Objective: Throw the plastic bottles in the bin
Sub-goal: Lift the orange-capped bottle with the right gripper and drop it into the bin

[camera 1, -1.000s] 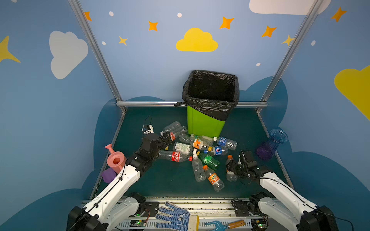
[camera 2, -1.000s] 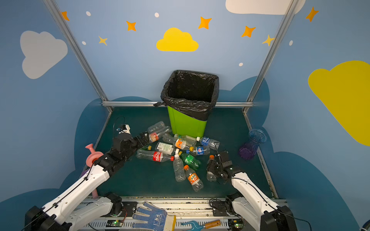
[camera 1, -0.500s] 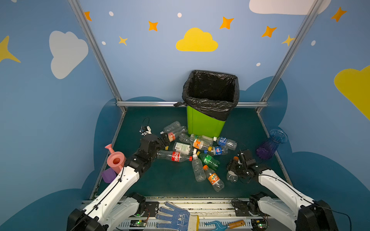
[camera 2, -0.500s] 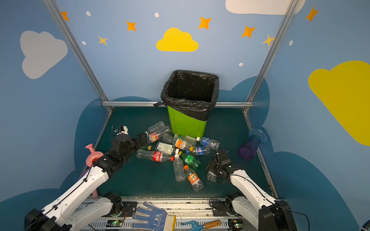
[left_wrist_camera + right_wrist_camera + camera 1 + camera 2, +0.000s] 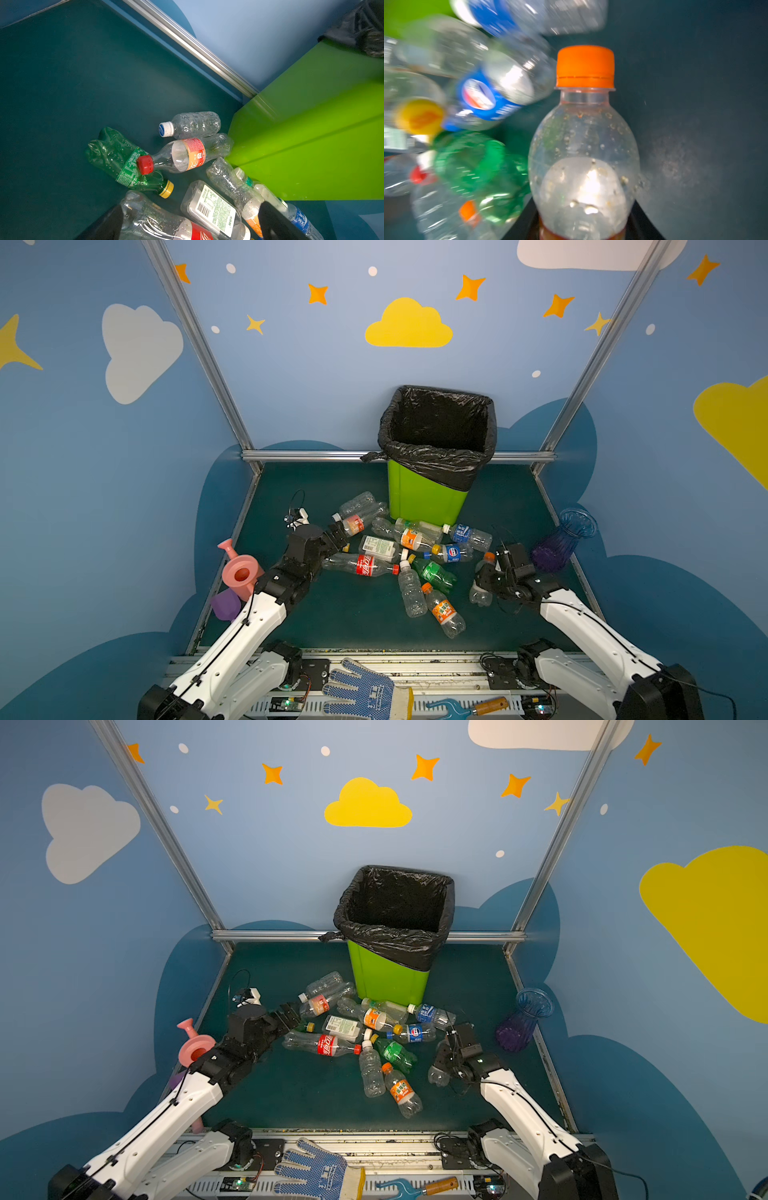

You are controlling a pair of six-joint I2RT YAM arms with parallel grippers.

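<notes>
Since the earlier frame, the right gripper (image 5: 487, 581) has closed its jaws on the orange-capped bottle (image 5: 583, 145), and the left arm has edged away from the pile.

Held bottle location: in front of the bin (image 5: 424, 497) and to its right, at the outer edge of the pile, low over the counter (image 5: 332, 614). Whether it has left the surface cannot be determined.

The left gripper (image 5: 338, 536) stands fully open and empty, in front of the bin and to its left, just beside a red-capped bottle (image 5: 187, 153).

Progress: early stage. No bottle is visible inside the bin; the bottom of its black bag (image 5: 440, 423) is dark and cannot be checked. About a dozen bottles (image 5: 370, 565) lie on their sides on the counter, clustered against and in front of the bin.

Remaining work, as judged: lift the held bottle, carry it over the rim, release it, then repeat for every bottle in the pile.
</notes>
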